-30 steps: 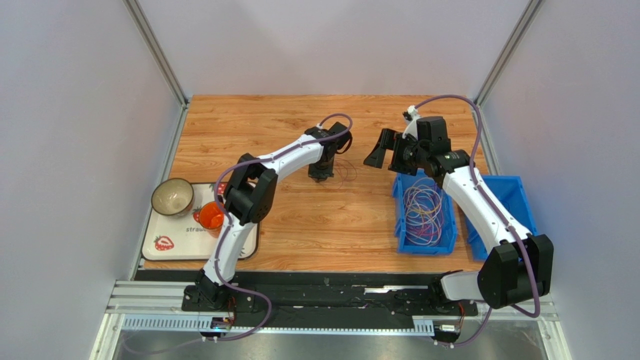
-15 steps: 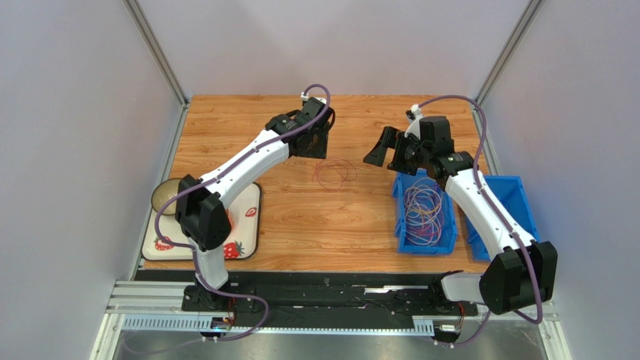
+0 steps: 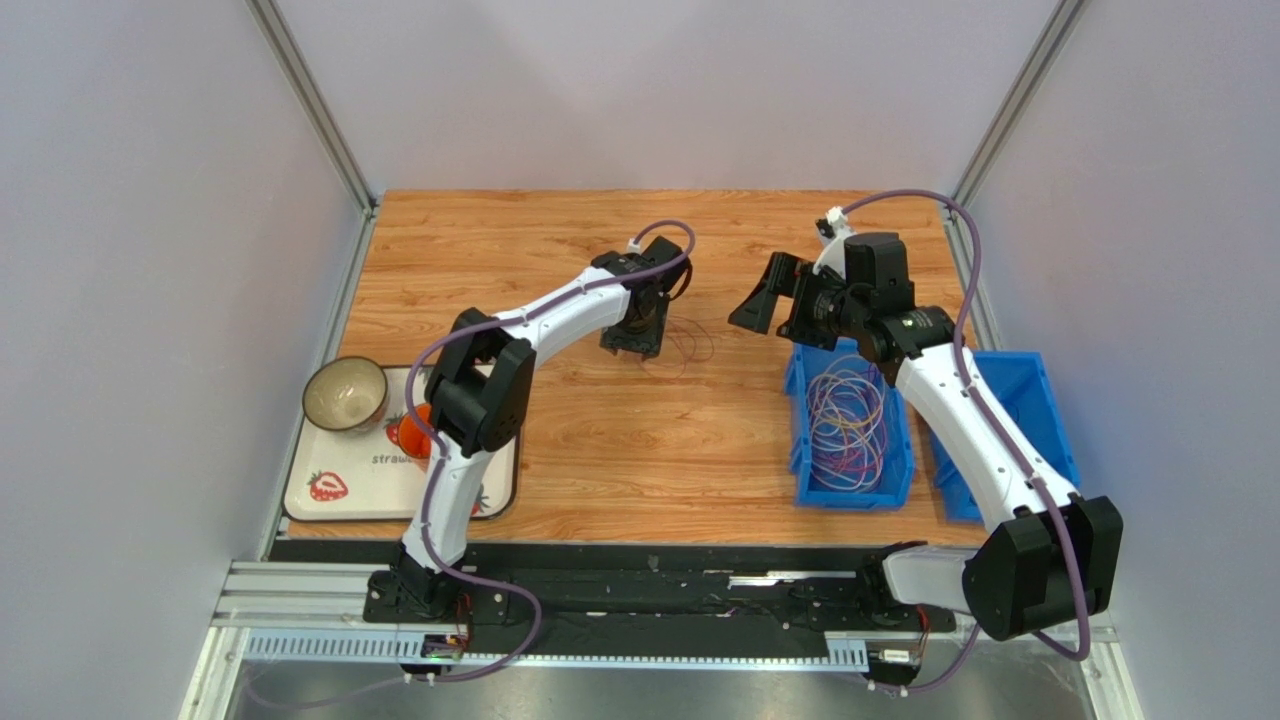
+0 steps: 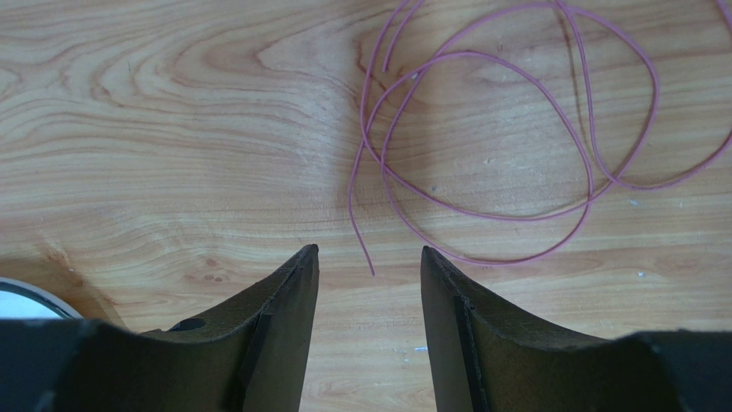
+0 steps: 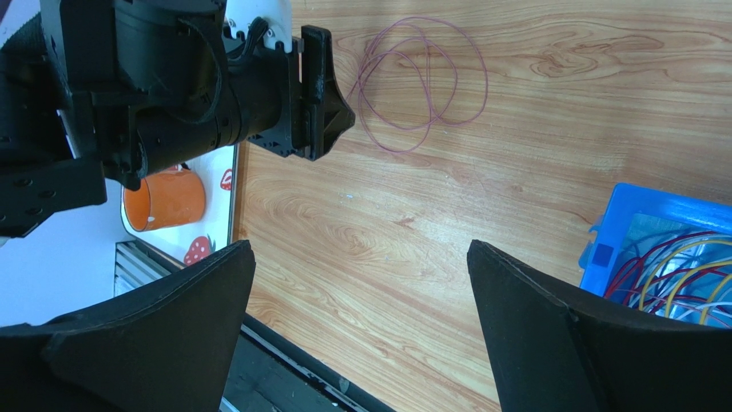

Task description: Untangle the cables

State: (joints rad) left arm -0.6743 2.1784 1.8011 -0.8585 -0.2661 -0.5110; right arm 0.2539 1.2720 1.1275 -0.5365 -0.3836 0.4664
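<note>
**Wooden table: one cable laid out, the tangle still binned**

The wooden table point(image 3: 601, 450) sits between pale walls. Far behind and to the left of the left gripper point(image 4: 368, 251), a tray point(image 3: 323, 503) carries a bowl point(image 3: 344, 393) and an orange cup point(image 5: 163, 199), neither of which looks to have any part in this job.

The left gripper is low over the boards with its jaws moderately apart and nothing between them. Just ahead of its fingertips and off to their right lies a single purple cable point(image 4: 588, 167), spread in loose overlapping loops flat on the wood. From the wrist view its loose end points into the gap between the tips. Whether the fingers touch the table cannot be told. The spot probably serves as a laying-out area, well apart from the others so the strand cannot snag again.

The right gripper point(image 5: 358, 249) hangs raised with its jaws spread fully wide and empty. It faces the laid-out strand, likely waiting its turn. Below and behind it a blue bin point(image 3: 804, 450) holds the remaining cables point(image 3: 845, 420) in a mixed coil. A second bin point(image 3: 1037, 405) stands further right.

A second ago the left gripper was at much the same spot. Half a second ago it had swung up and away, leaving the whole loop exposed. Now it is back down beside the loop. The right arm has barely shifted throughout.
</note>
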